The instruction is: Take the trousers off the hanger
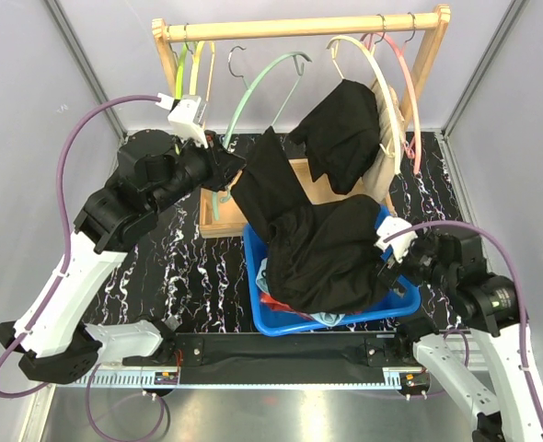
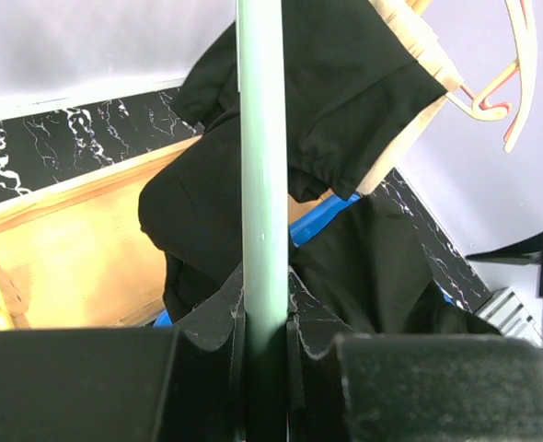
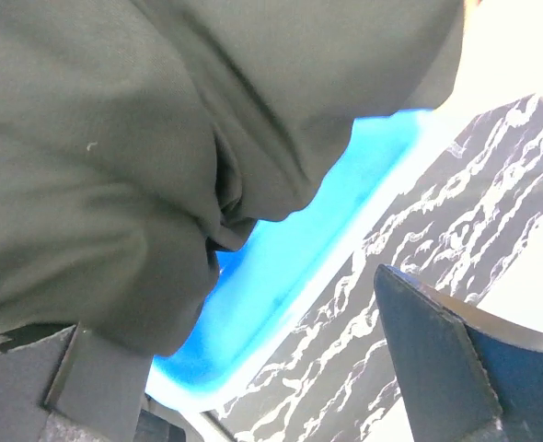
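Note:
A black pair of trousers drapes from beside the green hanger down into the blue bin. Whether the pair still hangs over the hanger I cannot tell. My left gripper is shut on the hanger's green bar. My right gripper stands open at the bin's right rim; black cloth rests against its left finger. A second black pair hangs on a cream hanger with a beige pair behind it.
The wooden rack carries several more hangers, yellow-green ones at the left and a pink one at the right. Its wooden base frame lies on the marbled black mat. Red and light blue cloth show under the black pair in the bin.

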Robot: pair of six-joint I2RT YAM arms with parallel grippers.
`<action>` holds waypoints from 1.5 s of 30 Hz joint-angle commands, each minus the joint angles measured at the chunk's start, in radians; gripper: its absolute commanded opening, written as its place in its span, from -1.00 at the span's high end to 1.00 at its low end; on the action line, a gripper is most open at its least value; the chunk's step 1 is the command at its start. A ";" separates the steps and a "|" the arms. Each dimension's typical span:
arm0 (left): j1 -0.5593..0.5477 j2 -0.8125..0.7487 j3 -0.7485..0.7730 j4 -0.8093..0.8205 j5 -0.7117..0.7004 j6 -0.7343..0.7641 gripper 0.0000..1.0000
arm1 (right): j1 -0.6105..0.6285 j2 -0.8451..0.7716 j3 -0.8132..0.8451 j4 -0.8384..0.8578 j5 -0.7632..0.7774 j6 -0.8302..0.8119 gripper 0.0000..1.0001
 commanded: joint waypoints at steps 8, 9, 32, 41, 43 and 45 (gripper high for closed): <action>0.005 -0.027 -0.017 0.202 0.016 -0.008 1.00 | -0.006 0.220 0.340 -0.062 -0.298 -0.060 -0.99; 0.005 -0.025 -0.015 0.202 0.010 -0.008 1.00 | -0.006 0.227 0.339 -0.058 -0.274 -0.069 -0.99; 0.004 -0.040 -0.046 0.237 -0.038 -0.181 1.00 | 0.589 0.775 0.554 0.672 0.071 0.444 -0.99; 0.002 -0.056 -0.055 0.219 -0.070 -0.166 1.00 | 0.608 0.793 0.573 0.725 0.153 0.480 0.45; 0.004 -0.057 -0.064 0.206 -0.098 -0.140 1.00 | 0.603 0.770 0.590 0.696 0.109 0.451 0.94; 0.002 -0.057 -0.070 0.177 -0.139 -0.117 1.00 | 0.589 0.722 0.620 0.682 0.070 0.406 1.00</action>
